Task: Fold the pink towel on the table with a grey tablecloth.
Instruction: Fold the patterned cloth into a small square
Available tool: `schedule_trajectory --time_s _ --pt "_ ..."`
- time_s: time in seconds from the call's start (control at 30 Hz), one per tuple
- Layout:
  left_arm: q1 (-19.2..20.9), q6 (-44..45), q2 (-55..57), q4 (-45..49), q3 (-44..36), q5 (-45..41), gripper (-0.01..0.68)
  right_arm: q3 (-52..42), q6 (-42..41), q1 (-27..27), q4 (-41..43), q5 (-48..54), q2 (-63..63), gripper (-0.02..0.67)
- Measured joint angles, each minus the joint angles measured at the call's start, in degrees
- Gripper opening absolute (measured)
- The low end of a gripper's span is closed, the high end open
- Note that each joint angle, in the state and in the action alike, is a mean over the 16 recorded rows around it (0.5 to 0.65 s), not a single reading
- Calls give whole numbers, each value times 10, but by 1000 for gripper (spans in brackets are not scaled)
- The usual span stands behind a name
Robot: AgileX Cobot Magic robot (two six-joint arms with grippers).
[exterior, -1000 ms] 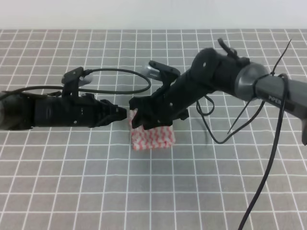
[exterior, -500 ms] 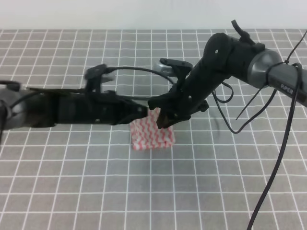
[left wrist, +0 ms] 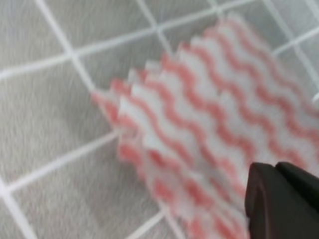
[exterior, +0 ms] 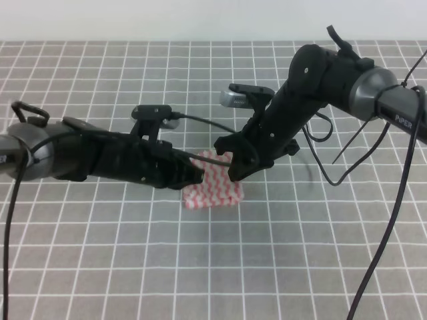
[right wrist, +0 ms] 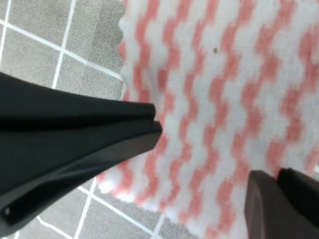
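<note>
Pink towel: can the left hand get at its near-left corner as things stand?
Probably yes. The left hand sits right at the pink towel, whose layered corner lies exposed on the grey tablecloth; the right hand hovers over the far side.

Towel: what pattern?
The pink towel has pink-and-white wavy zigzag stripes, clearest in the right wrist view.

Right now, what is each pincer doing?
Left pincer: cannot be told, only one fingertip shows over the pink towel.
Right pincer: open, above the towel, holding nothing.
</note>
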State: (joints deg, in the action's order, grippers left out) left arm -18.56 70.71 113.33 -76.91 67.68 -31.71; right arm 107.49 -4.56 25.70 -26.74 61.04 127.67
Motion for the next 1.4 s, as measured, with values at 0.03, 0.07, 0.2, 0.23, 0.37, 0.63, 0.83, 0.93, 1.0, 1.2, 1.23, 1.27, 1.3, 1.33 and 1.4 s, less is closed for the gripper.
schedule_trajectory --time_s 0.03,0.07,0.2,0.23,0.37,0.63,0.83,0.93,1.0,1.2,1.23,1.27,1.3,1.33,1.4 --pt "0 -10 1 14 0 0 -4 0 0 0 0 1 0 26" --pt "0 -20 2 27 0 0 -4 0 0 0 1 1 0 25" --pt "0 -51 5 68 0 -1 -4 0 0 -1 2 3 0 17" --pt "0 -57 5 75 0 -2 -4 0 0 -1 2 4 0 15" --pt "0 -72 2 93 1 -5 -4 0 0 -1 2 7 1 7" --pt "0 -86 -13 108 1 -31 -4 0 0 -1 3 19 10 -3" --pt "-1 -105 -19 133 0 -47 -3 0 1 -1 4 30 19 -4" --pt "-1 -115 -19 146 0 -52 -3 0 3 -1 4 34 22 -4" --pt "-1 -121 -21 155 2 -52 -3 0 4 -1 5 36 22 -5" --pt "0 -126 -29 162 14 -33 -3 2 9 -4 5 21 9 -8" --pt "0 -124 -30 160 16 -28 -3 2 10 -5 5 17 7 -9" --pt "0 -122 -31 156 19 -24 -3 3 11 -5 5 12 6 -10" --pt "0 -119 -31 152 22 -19 -3 3 12 -6 4 7 4 -10" --pt "0 -116 -31 147 25 -14 -3 3 13 -7 3 1 2 -11" --pt "0 -109 -30 137 33 -5 -3 4 15 -8 1 -14 -1 -12"
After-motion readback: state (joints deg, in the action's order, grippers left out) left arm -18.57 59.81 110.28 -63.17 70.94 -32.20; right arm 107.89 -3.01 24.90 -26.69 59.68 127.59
